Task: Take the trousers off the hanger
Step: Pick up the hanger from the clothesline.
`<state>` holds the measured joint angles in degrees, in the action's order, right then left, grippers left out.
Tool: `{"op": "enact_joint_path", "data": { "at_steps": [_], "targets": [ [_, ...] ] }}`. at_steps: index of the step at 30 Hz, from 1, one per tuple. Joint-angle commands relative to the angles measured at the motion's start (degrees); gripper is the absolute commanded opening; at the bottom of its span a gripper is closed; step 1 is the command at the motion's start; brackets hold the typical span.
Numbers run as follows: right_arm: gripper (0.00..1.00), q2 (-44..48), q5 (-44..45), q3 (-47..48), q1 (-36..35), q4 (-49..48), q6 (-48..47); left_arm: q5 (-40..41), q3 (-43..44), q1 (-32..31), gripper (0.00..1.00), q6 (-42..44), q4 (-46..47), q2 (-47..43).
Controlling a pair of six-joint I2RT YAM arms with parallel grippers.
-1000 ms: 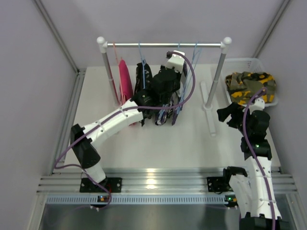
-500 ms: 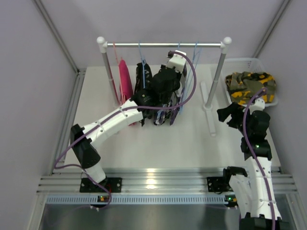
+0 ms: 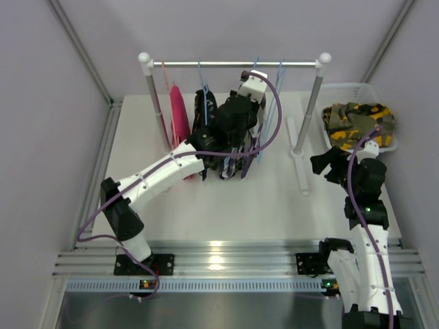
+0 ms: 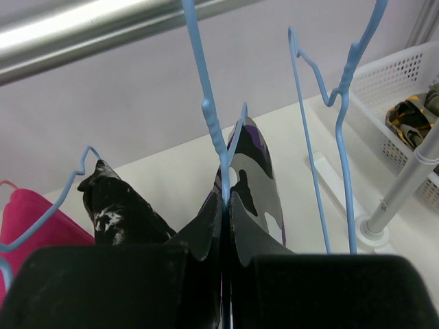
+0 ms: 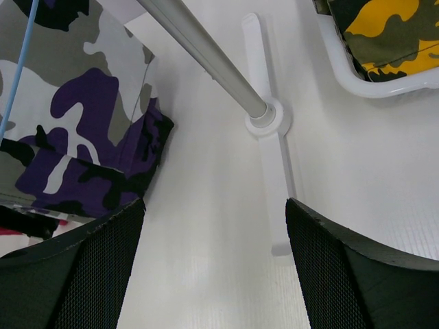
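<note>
Three pairs of trousers hang from the rack's rail [image 3: 233, 64]: pink trousers [image 3: 180, 116], black printed trousers [image 3: 204, 110] and purple camouflage trousers [image 3: 235, 164]. My left gripper [image 4: 226, 200] is shut on the wire of the blue hanger [image 4: 211, 113] that carries the purple camouflage trousers [image 4: 259, 168], just below its neck. The black trousers [image 4: 116, 205] and the pink trousers [image 4: 41, 219] hang to its left. The yellow-olive camouflage trousers [image 3: 358, 123] lie in the basket [image 3: 371, 90]. My right gripper [image 5: 212, 219] is open over the table near the rack's right post, holding nothing.
An empty blue hanger [image 4: 343, 137] hangs on the rail to the right of the held one. The rack's right post [image 3: 310, 110] and its foot [image 5: 269, 116] stand between the trousers and the white basket [image 5: 343, 77]. Walls close in the table on three sides.
My left wrist has shifted very slightly up and right with the hanger, and the purple camouflage trousers swung a little. The right arm has not moved.
</note>
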<state>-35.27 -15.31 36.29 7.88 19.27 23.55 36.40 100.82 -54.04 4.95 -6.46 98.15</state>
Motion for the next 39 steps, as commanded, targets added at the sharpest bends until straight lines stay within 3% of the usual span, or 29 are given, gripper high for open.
{"op": "enact_joint_path", "data": {
  "at_steps": [1,21,39],
  "targets": [
    [0.82,0.5,-0.4,0.1,-0.8,-4.2,-0.5,1.6,6.4,0.0,0.0,1.6,12.6,-2.7],
    [0.82,0.1,-0.7,0.2,-0.8,-4.5,-0.7,1.7,10.4,0.0,0.0,4.4,12.4,-4.0],
    [0.83,-0.7,-0.9,0.2,-0.8,-4.4,-0.9,-1.1,7.3,-0.1,0.0,0.9,6.7,-13.4]
  ]
}}
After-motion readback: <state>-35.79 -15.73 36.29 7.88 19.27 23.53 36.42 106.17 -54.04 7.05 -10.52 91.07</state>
